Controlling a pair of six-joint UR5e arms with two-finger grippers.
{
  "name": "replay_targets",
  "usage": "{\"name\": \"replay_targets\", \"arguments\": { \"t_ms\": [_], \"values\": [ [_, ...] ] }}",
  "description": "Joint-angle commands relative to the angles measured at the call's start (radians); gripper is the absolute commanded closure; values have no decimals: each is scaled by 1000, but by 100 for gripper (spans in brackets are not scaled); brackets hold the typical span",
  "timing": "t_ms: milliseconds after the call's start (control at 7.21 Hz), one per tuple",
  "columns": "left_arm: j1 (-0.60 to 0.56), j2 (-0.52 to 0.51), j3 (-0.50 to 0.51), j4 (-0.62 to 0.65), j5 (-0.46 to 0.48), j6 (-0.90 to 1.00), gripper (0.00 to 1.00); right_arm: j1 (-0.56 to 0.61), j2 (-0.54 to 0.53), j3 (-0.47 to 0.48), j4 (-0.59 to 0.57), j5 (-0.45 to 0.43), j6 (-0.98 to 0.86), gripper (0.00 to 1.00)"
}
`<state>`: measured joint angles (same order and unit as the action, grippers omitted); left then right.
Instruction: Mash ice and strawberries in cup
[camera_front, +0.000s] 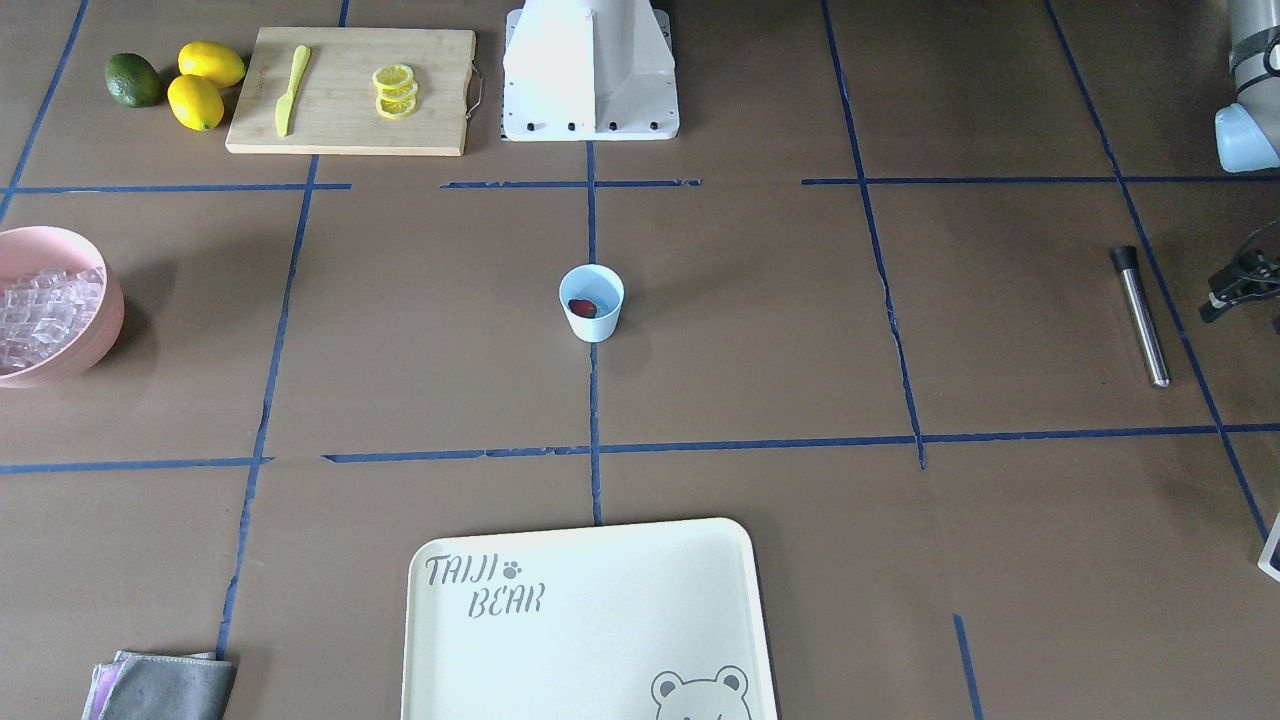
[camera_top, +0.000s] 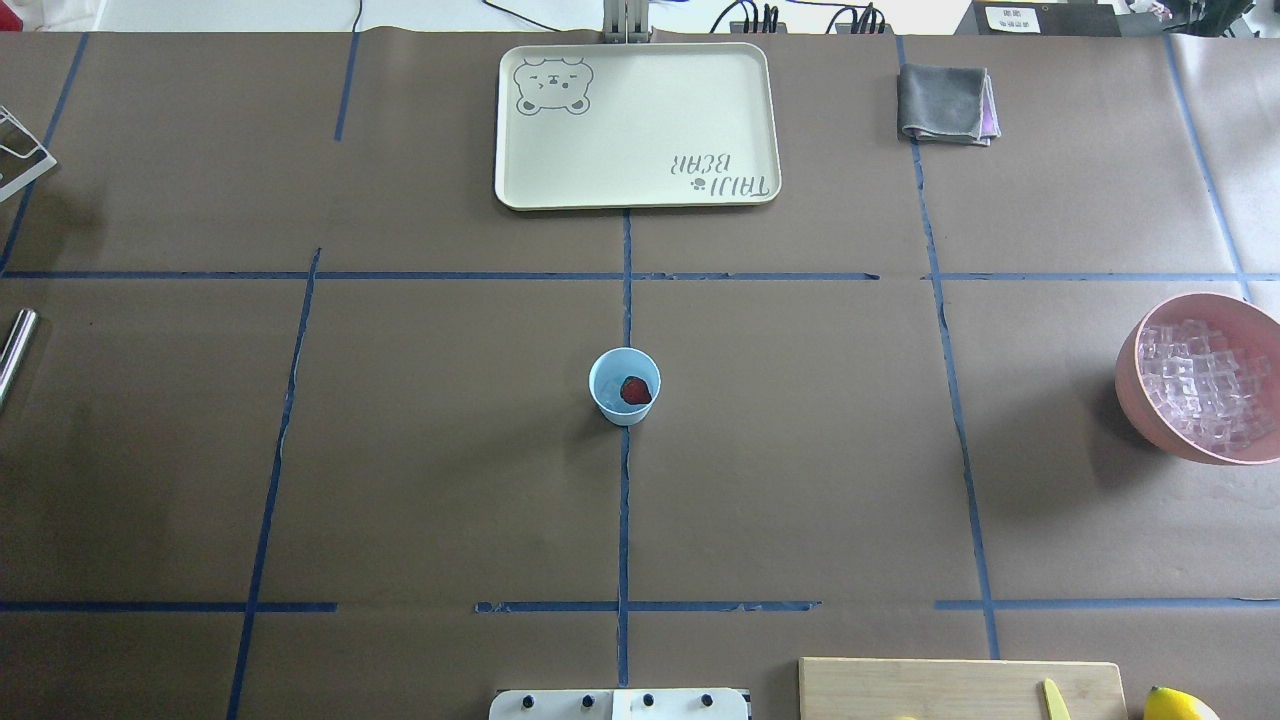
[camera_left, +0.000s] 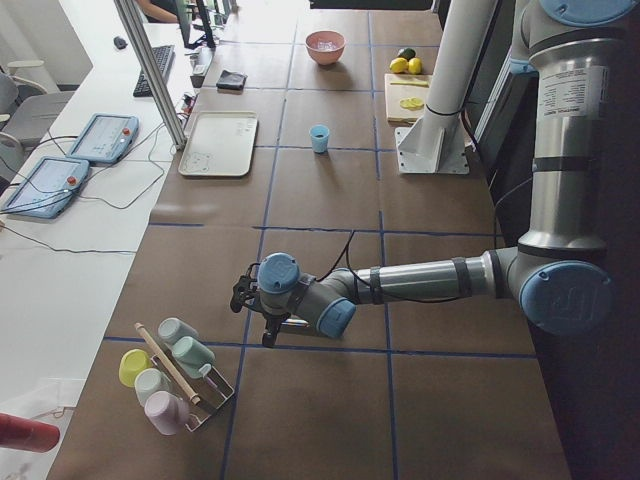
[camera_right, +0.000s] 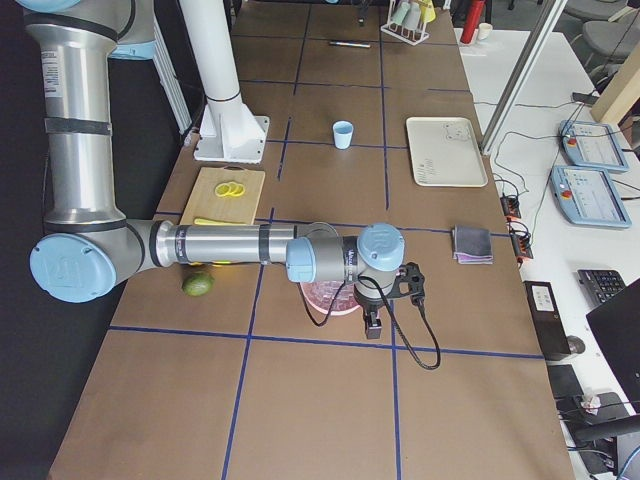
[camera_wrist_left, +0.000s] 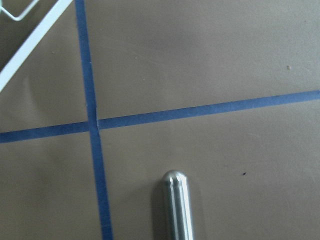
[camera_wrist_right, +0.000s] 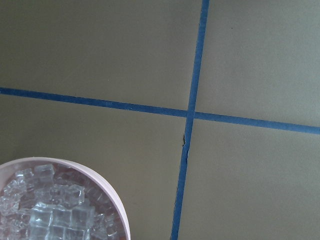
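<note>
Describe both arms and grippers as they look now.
Left arm and right arm: silver-grey tubes, pale blue joint caps, black forearm bands. A black cable loops at each wrist. Left gripper and right gripper are black. White label on the left arm's upper link.

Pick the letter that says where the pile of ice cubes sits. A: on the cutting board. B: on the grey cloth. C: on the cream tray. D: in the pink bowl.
D: the clear ice cubes lie heaped inside the pink bowl.
</note>
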<state>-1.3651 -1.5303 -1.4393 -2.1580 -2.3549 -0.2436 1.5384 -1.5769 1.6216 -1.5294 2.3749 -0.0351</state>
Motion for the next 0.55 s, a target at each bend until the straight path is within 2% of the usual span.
{"name": "replay_targets", "arguments": {
  "t_ms": [0,139,277,416],
  "values": [
    [-80,1,-149,306,-15,189,0,0,0,-2,0,0,0,0],
    [-138,1,-232,493,-12,302,0,0,0,0,0,1,0,0],
    [-179,5,-259,601,-14,385,0,0,0,0,0,1,0,0],
    [-208,9,-253,628,-12,403,0,0,0,0,0,1,0,0]
  ]
}}
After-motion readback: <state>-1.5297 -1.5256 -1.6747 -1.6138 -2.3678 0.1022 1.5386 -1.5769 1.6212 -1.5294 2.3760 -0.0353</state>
